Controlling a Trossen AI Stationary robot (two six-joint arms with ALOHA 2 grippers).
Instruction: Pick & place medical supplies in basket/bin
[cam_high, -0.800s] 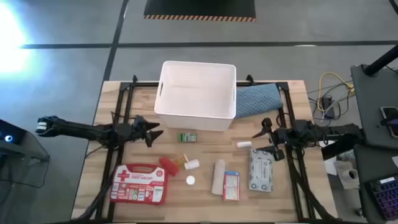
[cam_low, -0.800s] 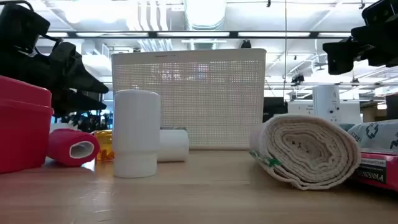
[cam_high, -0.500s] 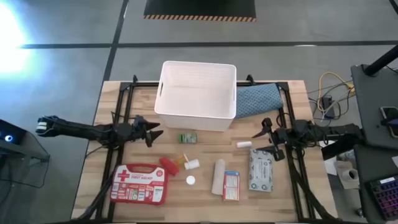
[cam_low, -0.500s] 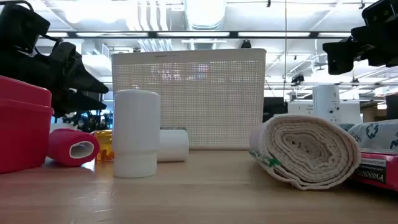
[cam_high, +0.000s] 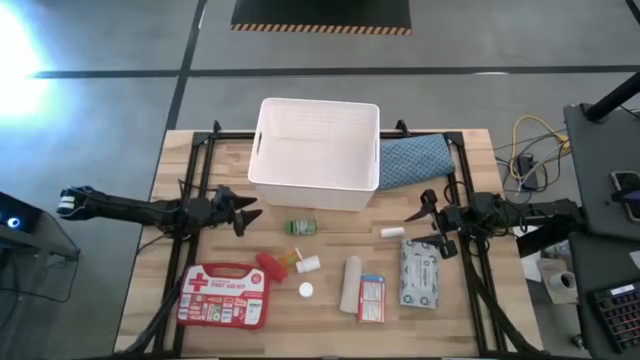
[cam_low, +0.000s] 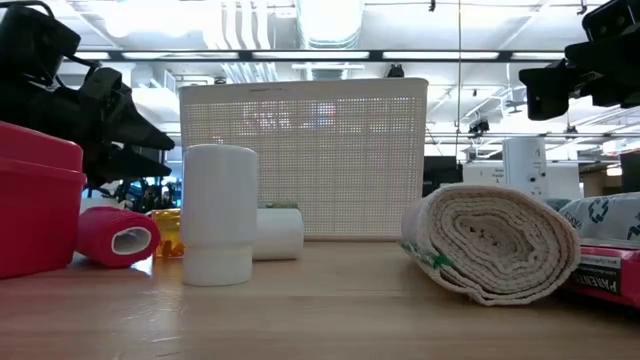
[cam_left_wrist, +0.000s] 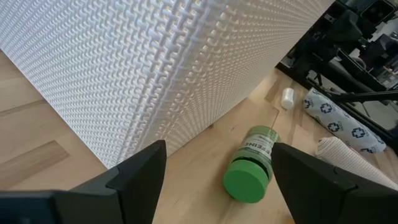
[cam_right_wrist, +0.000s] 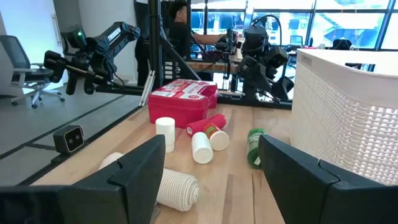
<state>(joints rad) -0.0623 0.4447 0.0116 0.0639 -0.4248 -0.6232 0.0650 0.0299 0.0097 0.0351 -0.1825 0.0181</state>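
A: Starting with the white bin (cam_high: 318, 150): it stands at the far middle of the table (cam_high: 200, 165); everything else I will place against it.

B: Go on with the supplies, then.

A: A green-capped bottle (cam_high: 302, 226) lies on its side just in front of the bin's near wall, not touching it; the left wrist view shows the same bottle (cam_left_wrist: 252, 163) beside that mesh wall. Nearer than the bottle lie a red roll (cam_high: 270, 266), an orange vial (cam_high: 289, 256) and a white bottle (cam_high: 308, 264), with a small white cap-like piece (cam_high: 306, 290) nearer still. The red first-aid case (cam_high: 224, 295) sits well in front of the bin, off toward its left corner.

B: And off toward its right?

A: A small white vial (cam_high: 392, 232) lies in front of the bin's right corner; nearer are the white roll (cam_high: 351, 285), the red-white box (cam_high: 372, 298) touching or just beside it, and the grey wipes pack (cam_high: 419, 271). A blue-grey pouch (cam_high: 412, 160) rests against the bin's right wall.

B: The arms?

A: The left gripper (cam_high: 248, 212) hovers to the front-left of the bin, fingers apart with nothing between them; the right gripper (cam_high: 420, 218) hovers to the bin's front-right, above the wipes pack's far end, fingers likewise spread and bare. Neither touches any supply; nothing shows inside the bin from above.
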